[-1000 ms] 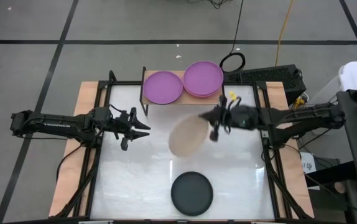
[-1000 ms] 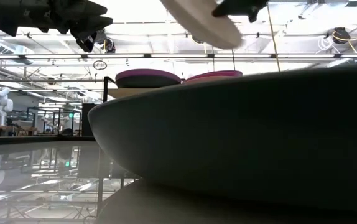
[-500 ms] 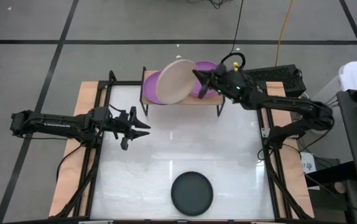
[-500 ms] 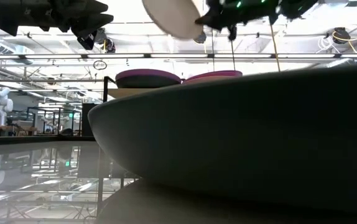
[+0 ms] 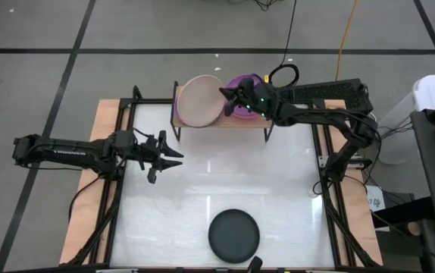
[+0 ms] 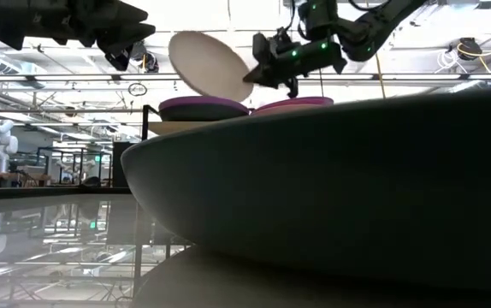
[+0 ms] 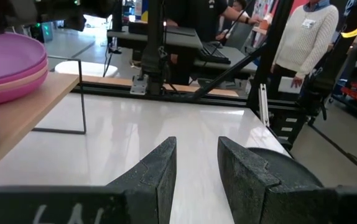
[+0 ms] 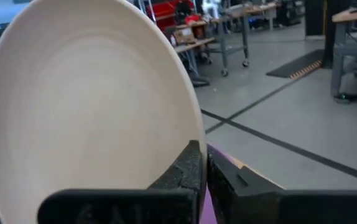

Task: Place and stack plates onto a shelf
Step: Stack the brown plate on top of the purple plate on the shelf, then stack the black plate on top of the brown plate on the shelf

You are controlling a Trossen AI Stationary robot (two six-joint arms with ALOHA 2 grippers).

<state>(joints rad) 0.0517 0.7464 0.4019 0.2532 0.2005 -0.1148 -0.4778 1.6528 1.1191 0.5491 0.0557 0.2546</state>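
The right gripper (image 5: pixel 225 97) sits at the upper middle of the high view, over the shelf, with its two dark fingers (image 8: pixel 191 167) pinched onto the rim of a round, shallow beige plastic plate (image 5: pixel 199 101). In the low view that gripper (image 6: pixel 258 70) is at the top centre and the beige plate (image 6: pixel 205 66) hangs tilted from it, its lower edge just above the purple plate (image 6: pixel 203 107) lying on the left half of the shelf; whether the two touch cannot be told. In the right wrist view the beige plate (image 8: pixel 85 106) fills the left part of the frame, its rim caught between the fingers.

The shelf (image 5: pixel 257 121), a small low rack with a light-wood top and thin black legs, stands at the upper middle of the white table (image 5: pixel 225 178). On its right half, under the right arm, lies a stack of plates (image 5: pixel 240 82) with a magenta one on top; the left wrist view shows this stack (image 7: pixel 10 62) at the upper left, magenta over pale pink.

The left gripper (image 5: pixel 173 157) hovers at the left centre of the high view above bare table, well apart from the shelf, its fingers (image 7: pixel 160 171) parted and holding nothing.

A dark grey-black round plate (image 5: pixel 233 235) lies flat at the lower middle of the table.

In the left wrist view, a person in a white sweater (image 7: pixel 306 37) stands at the upper right, beyond the table.
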